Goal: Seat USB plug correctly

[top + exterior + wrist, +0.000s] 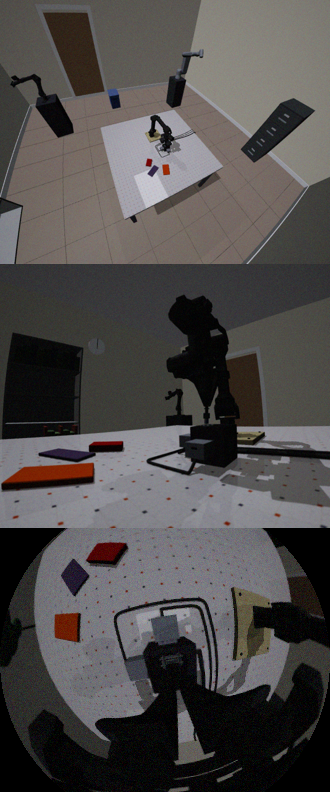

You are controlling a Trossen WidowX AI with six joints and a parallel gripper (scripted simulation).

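Note:
The black power cube (pixel 220 444) (pixel 150 673) stands on the table, with two grey block plugs (pixel 198 448) (pixel 165 629) in its sides. My gripper (pixel 206 406) points straight down above its top and is shut on the small dark USB plug (pixel 206 415). The plug is upright; its grey lower end shows below the fingers and reaches down to the cube's top face. Whether it is inside the socket, and which way round it faces, I cannot tell. In the wrist view, the dark fingers cover part of the cube's top.
Black cables (pixel 183 135) (pixel 280 452) (pixel 215 643) loop around the cube and run off to one side. A red block (pixel 148 162) (pixel 106 446) (pixel 107 553), a purple slab (pixel 153 170) (pixel 67 454) and an orange slab (pixel 165 169) (pixel 49 475) lie apart from it. The arm's tan base plate (pixel 150 139) is behind.

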